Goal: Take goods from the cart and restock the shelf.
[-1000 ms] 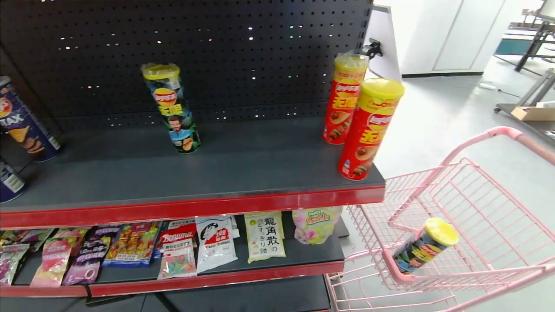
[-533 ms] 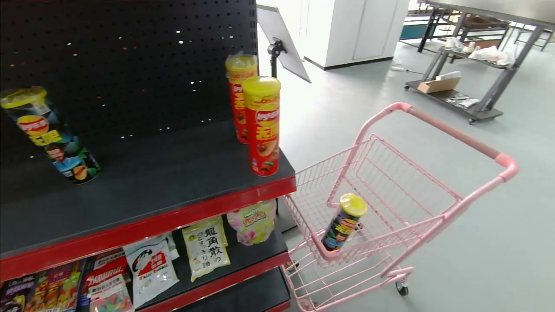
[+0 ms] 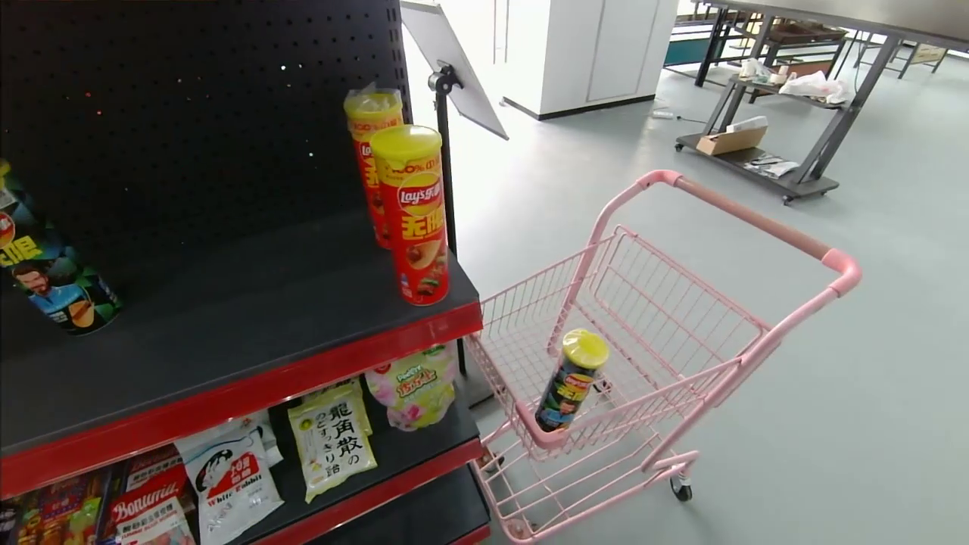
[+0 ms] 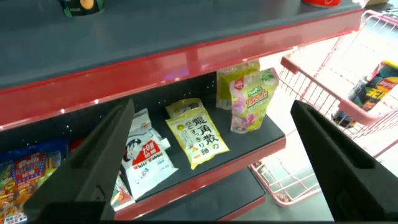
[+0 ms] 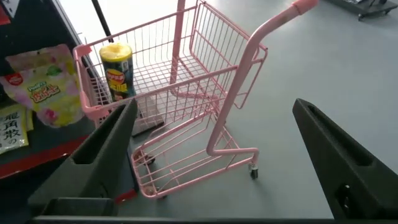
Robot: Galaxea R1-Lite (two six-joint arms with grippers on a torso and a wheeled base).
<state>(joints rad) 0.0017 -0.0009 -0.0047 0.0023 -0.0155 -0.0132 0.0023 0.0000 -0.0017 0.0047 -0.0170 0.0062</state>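
Chip can [image 3: 571,378], dark with a yellow lid, leans tilted in the corner of the pink cart [image 3: 749,217] nearest the shelf [image 3: 250,303]. You see two red cans [image 3: 412,219] standing upright at the shelf's right end. Your left gripper [image 4: 211,106] hangs before the lower snack bags [image 4: 199,134], jaws wide apart. Your right gripper [image 5: 214,102] hangs beside the cart, jaws apart too, both holding nothing.
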